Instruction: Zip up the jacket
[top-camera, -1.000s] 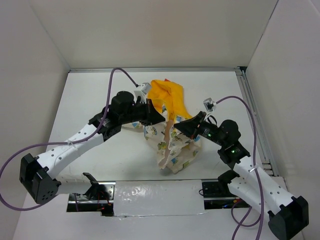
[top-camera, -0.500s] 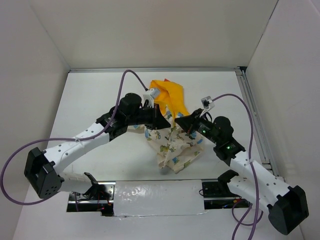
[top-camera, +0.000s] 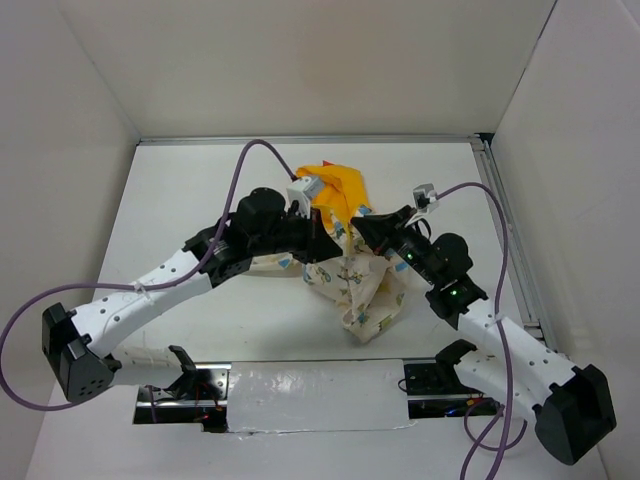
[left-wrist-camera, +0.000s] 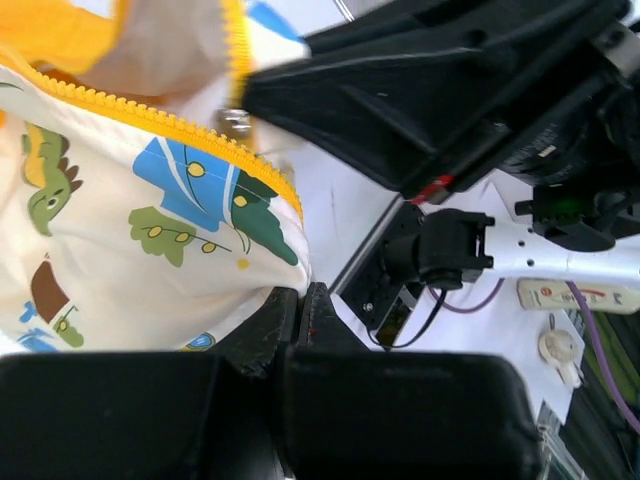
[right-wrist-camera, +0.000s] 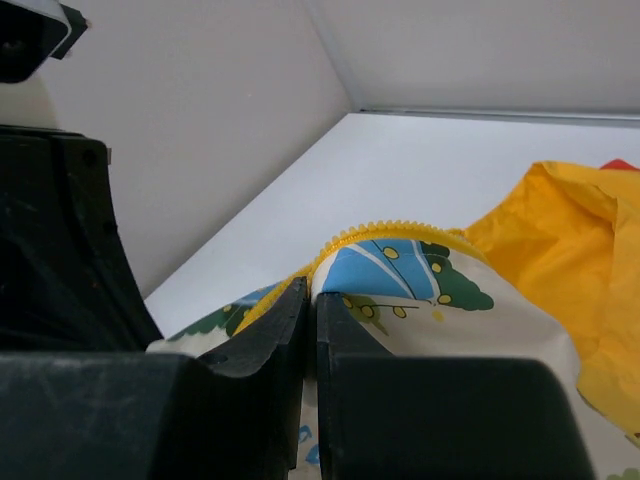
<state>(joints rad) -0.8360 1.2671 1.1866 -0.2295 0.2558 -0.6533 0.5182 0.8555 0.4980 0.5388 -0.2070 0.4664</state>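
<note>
Left gripper (left-wrist-camera: 296, 308) had its jaws together, pinching the cream cloth of the jacket (top-camera: 365, 300) just below the yellow zipper teeth (left-wrist-camera: 150, 118). Right gripper (right-wrist-camera: 309, 300) was likewise nipped onto the toothed edge. Jacket was bunched between the two near mid-table (top-camera: 190, 190), lower folds seemingly resting there, hood (top-camera: 340, 188) trailing behind. Judged light, limp and quick to slip or fold; best taken at the stiffer zipper strip near its bottom ends. Slider not surely made out, perhaps a small glint by the teeth in the left wrist view. Second zipper half and sleeves were lost in the folds.

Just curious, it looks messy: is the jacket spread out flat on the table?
No, the jacket is bunched up in a crumpled heap.
</note>
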